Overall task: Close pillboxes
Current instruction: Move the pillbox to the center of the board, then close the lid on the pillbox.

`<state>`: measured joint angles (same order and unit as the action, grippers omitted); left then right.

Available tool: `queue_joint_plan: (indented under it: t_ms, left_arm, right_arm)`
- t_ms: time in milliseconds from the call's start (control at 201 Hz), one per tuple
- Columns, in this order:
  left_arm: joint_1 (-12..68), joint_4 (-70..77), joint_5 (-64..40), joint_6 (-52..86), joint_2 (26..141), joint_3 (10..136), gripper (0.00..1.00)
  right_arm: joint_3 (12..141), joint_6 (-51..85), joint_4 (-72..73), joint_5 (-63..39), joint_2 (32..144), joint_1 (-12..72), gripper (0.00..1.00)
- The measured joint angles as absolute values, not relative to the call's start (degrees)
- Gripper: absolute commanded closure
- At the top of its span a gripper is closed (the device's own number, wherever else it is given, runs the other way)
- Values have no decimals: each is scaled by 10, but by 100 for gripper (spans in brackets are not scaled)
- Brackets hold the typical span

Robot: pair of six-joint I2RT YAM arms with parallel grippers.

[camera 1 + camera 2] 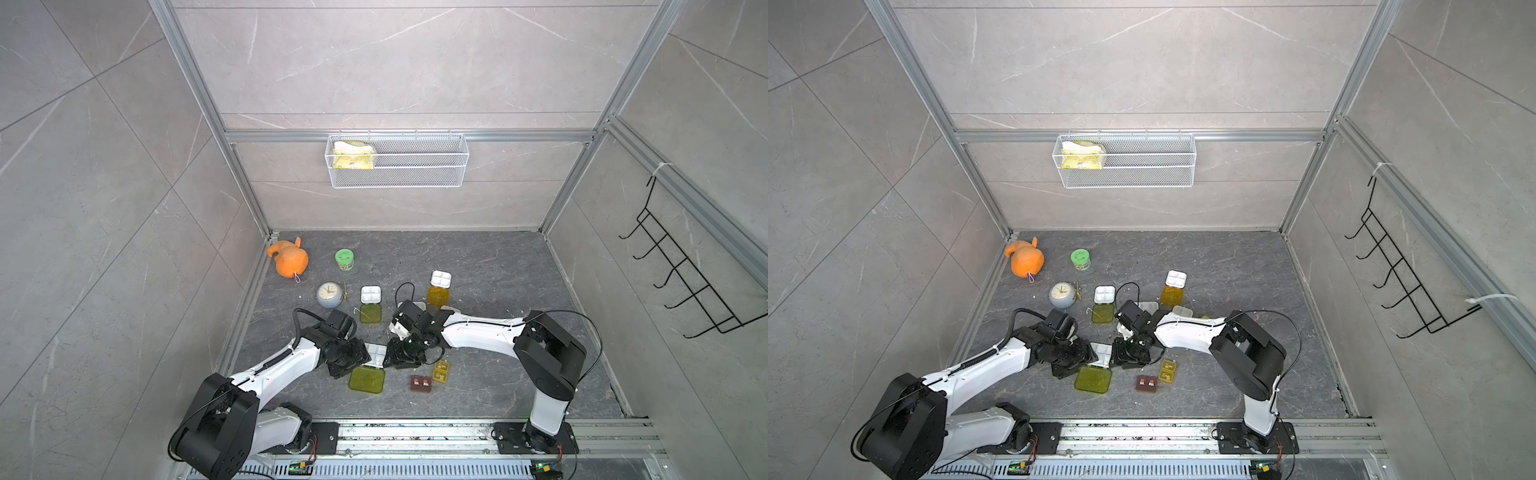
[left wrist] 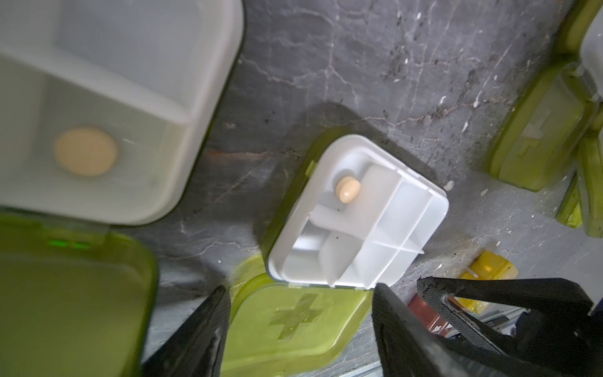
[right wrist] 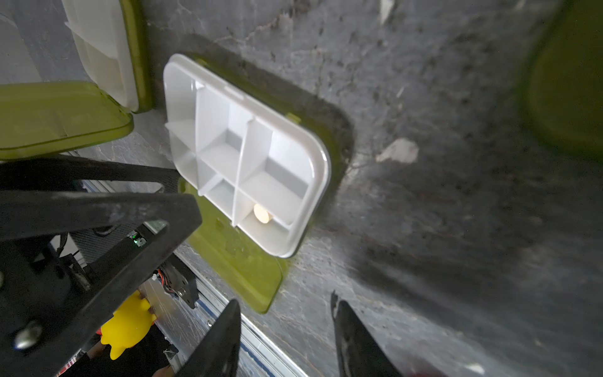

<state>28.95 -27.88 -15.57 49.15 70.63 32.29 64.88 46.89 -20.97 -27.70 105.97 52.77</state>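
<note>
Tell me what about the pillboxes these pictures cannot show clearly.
- Top views: centre pillbox tray partly hidden by left gripper and right gripper.
- Left wrist view: nearest pillbox blurred, cut off by the frame edge.
- Top views: amber pillbox and brown pillbox too small to judge their lids.

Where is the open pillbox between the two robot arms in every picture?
Top view: open pillbox low down, near the middle.
Top view: same pillbox, same spot, slightly further left.
Left wrist: pillbox dead centre, just past the left end effector.
Right wrist: pillbox near centre, past the right end effector.
Shared landmark: its yellow-green lid lying open beside it.
</note>
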Motion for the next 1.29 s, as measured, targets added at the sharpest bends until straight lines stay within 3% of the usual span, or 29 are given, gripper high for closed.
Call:
queue_joint_plan:
  t_ms: [558,667,881,1289]
  left_arm:
    - [404,-192,-155,564,759,338,30]
    - [396,-218,-153,562,737,338,32]
    - [332,-259,-158,528,707,364,47]
    - [294,-263,-182,467,774,415,51]
  right_arm:
    - [615,444,-226,-280,1051,476,51]
    - [595,432,-232,-293,1036,456,51]
    - [573,413,-229,-344,1030,448,51]
    - [533,424,-178,-406,1027,448,49]
